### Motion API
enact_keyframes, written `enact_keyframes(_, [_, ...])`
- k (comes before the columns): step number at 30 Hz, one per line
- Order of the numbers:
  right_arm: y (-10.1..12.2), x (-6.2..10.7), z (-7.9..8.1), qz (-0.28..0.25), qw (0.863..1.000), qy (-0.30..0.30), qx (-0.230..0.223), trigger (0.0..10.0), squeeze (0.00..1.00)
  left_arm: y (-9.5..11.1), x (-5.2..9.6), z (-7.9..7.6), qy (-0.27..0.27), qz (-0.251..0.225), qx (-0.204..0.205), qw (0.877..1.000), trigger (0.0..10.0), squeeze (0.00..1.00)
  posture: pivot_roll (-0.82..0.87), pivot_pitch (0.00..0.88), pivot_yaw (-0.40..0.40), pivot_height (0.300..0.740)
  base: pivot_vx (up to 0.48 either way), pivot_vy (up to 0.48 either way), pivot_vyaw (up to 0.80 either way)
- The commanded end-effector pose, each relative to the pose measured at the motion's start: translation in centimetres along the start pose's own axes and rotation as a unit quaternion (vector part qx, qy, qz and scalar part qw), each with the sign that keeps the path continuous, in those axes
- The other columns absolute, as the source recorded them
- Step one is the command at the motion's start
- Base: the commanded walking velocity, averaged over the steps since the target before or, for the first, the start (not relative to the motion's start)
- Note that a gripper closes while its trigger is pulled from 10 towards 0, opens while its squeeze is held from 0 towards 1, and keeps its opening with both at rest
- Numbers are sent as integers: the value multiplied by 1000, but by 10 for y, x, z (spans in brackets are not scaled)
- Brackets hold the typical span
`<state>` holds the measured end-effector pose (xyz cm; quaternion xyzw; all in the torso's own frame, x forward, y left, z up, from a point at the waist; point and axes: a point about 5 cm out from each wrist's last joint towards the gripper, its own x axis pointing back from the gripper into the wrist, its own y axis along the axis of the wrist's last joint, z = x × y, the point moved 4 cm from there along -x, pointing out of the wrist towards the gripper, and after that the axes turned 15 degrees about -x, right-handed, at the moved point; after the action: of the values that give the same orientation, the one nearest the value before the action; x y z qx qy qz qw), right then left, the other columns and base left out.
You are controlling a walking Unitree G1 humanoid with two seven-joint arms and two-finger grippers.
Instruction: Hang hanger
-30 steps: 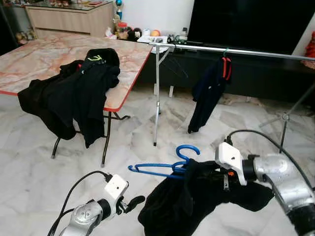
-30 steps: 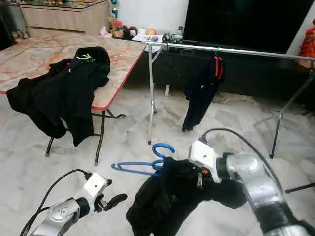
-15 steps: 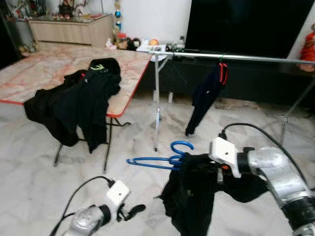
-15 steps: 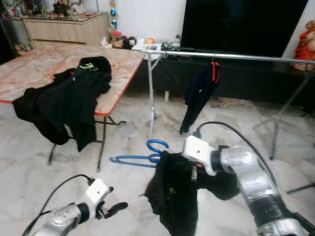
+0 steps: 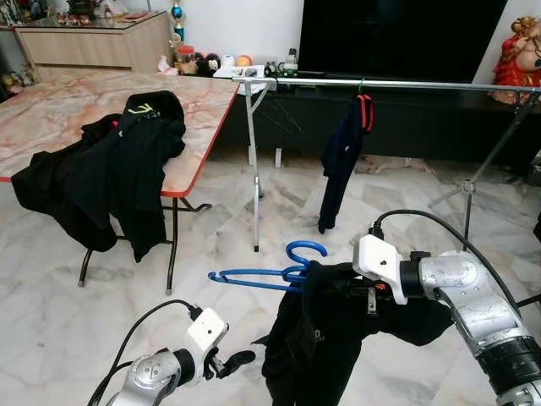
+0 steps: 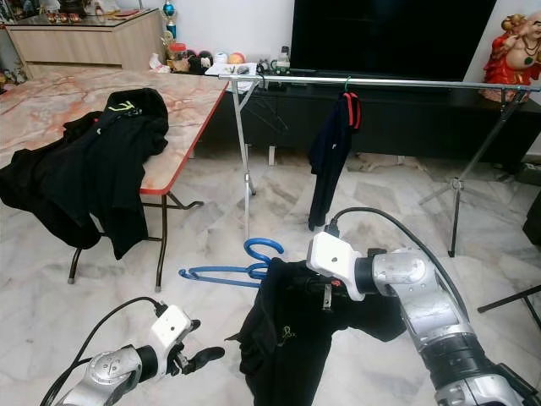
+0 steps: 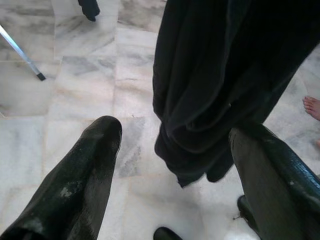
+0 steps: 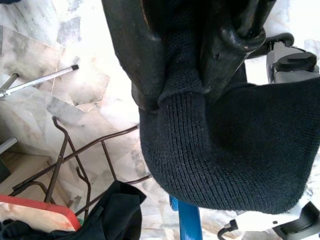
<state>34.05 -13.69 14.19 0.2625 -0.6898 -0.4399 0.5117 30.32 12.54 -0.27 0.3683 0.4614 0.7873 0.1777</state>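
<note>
My right end effector (image 8: 200, 55) is clamped on a black garment (image 5: 338, 338) that's draped on the blue hanger (image 5: 270, 275), holding both up over the marble floor (image 5: 220, 245), short of the rail (image 5: 397, 83). A dark top (image 5: 342, 156) already hangs on that rail by a green hanger (image 5: 365, 110). My left end effector (image 7: 170, 165) is down low, fingers apart, empty. More black clothes (image 5: 110, 169) are piled on the table (image 5: 51, 118).

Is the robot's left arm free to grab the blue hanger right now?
Probably yes. The left gripper hangs open and empty, low beside the black garment; the blue hanger juts out bare above it.
</note>
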Motion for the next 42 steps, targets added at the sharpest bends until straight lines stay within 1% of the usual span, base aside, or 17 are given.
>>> enact_keyframes(1, [23,-1,-1,-26,999,3,29,10000,0,-1,0,1,-1,3,4,1000,10000,0,49,47,19,740,0,0,0])
enact_keyframes(3, [29,-7,1,-35,999,7,36,10000,0,-1,1,1,-7,2,4,1000,10000,0,54,55,33,740,0,0,0])
enact_keyframes(5, [31,-9,2,-37,999,8,36,10000,0,-2,1,1,-8,2,3,1000,10000,0,54,55,33,740,0,0,0])
enact_keyframes(9, [36,-17,5,-48,998,13,38,10000,0,-3,5,6,-6,2,2,1000,10000,0,61,61,49,740,0,0,0])
enact_keyframes(13, [40,-20,8,-53,997,22,44,10000,0,-2,6,7,-4,1,2,1000,10000,0,62,62,51,740,0,0,0])
enact_keyframes(17, [44,-21,10,-57,997,26,48,10000,0,-2,5,8,-3,2,2,1000,10000,0,61,64,51,740,0,0,0])
enact_keyframes(22, [54,-23,16,-64,995,43,63,10000,0,-2,3,12,19,4,5,1000,10000,0,59,66,39,740,0,0,0])
enact_keyframes(25, [57,-23,18,-65,994,48,68,10000,0,-2,3,12,22,5,6,1000,10000,0,58,67,36,740,0,0,0])
enact_keyframes(27, [61,-23,20,-68,994,51,73,10000,0,-4,2,14,39,12,2,999,10000,0,56,70,33,740,0,0,0])
enact_keyframes(28, [61,-23,20,-68,994,51,73,10000,0,-4,2,14,39,12,2,999,10000,0,56,70,33,740,0,0,0])
enact_keyframes(30, [62,-24,22,-69,993,56,76,10000,0,-5,1,17,55,17,8,998,10000,0,55,71,32,740,0,0,0])
enact_keyframes(34, [64,-24,24,-68,993,60,80,10000,0,-5,0,17,59,18,4,998,9922,0,51,71,31,740,0,0,0])
enact_keyframes(35, [64,-23,24,-68,993,60,81,10000,0,-5,0,18,61,19,3,998,5569,0,51,71,31,740,0,0,0])
enact_keyframes(36, [65,-23,25,-69,993,59,81,10000,0,-5,0,18,64,19,1,998,3020,0,49,72,32,740,0,0,0])
enact_keyframes(37, [65,-23,25,-69,993,59,81,10000,0,-5,0,18,64,19,1,998,3020,0,49,72,32,740,0,0,0])
enact_keyframes(38, [66,-22,25,-69,993,59,82,10000,0,-5,0,19,66,19,0,998,0,0,49,71,31,740,0,0,0])
enact_keyframes(42, [67,-22,26,-69,992,60,84,10000,0,-3,-2,17,64,12,2,998,0,0,49,71,31,740,0,0,0])
